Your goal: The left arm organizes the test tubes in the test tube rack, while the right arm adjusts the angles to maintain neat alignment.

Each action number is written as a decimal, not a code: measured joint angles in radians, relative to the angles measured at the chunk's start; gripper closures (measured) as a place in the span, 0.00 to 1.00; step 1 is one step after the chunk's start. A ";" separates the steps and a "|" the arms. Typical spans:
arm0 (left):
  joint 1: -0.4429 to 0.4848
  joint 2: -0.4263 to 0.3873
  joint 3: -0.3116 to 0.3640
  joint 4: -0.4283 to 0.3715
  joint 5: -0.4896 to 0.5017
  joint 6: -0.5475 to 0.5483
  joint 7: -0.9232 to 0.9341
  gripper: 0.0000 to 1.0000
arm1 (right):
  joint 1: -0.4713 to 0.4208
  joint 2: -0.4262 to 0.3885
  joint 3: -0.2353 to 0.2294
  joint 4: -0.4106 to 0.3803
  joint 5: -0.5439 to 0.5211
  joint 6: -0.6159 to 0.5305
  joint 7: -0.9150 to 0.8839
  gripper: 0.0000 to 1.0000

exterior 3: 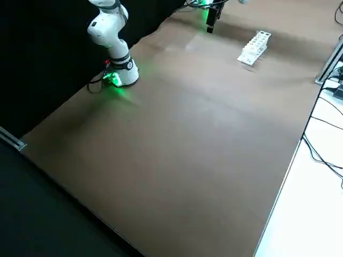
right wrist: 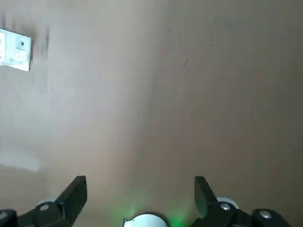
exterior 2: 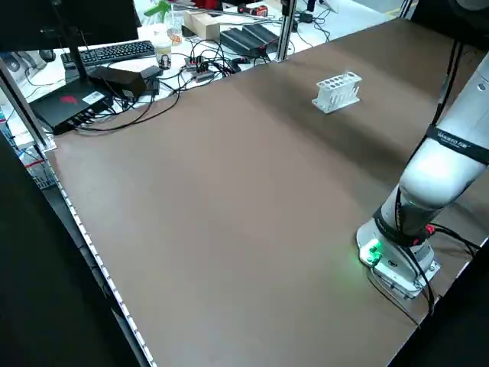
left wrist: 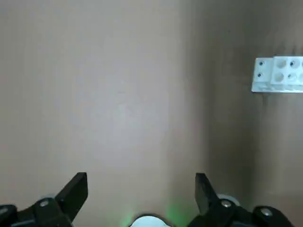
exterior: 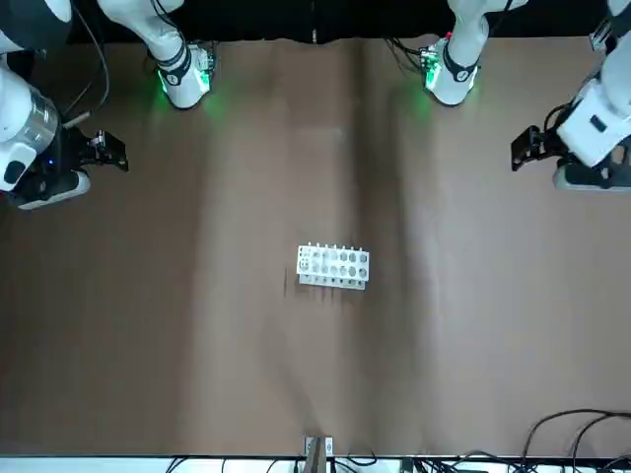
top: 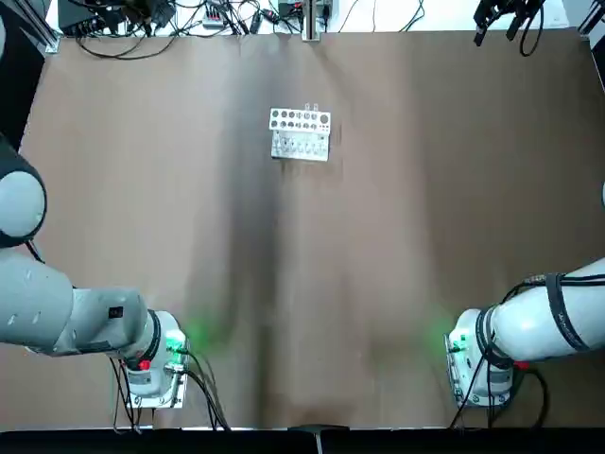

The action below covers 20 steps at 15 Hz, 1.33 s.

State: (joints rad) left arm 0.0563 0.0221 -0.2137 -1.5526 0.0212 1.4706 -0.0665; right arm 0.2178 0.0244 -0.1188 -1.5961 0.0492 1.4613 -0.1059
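Observation:
The white test tube rack (top: 300, 132) stands alone on the brown table, in its far middle part, and also shows in the front view (exterior: 333, 266) and the left side view (exterior 2: 338, 92). The test tubes are too thin to make out for certain. My left gripper (exterior: 525, 149) hovers at the table's left side, well away from the rack. In its wrist view the left gripper (left wrist: 141, 189) is open and holds nothing, with an end of the rack (left wrist: 279, 74) far off. My right gripper (exterior: 104, 150) hangs at the opposite side, and its wrist view shows the right gripper (right wrist: 140, 191) open too.
Both arm bases (top: 156, 364) (top: 477, 364) glow green at the near table edge. Beyond the far edge lie cables (top: 189, 19), and a metal post (top: 309, 19) stands there. A keyboard (exterior 2: 114, 52) and boxes rest on a side desk.

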 joint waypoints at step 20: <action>-0.528 0.454 -0.046 0.047 0.000 0.472 -0.613 0.00 | 0.001 0.000 0.000 0.000 0.000 -0.002 0.000 0.00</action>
State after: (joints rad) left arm -0.4714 0.4759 -0.2593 -1.5054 0.0211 1.9424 -0.6790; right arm 0.2184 0.0244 -0.1188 -1.5961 0.0492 1.4598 -0.1058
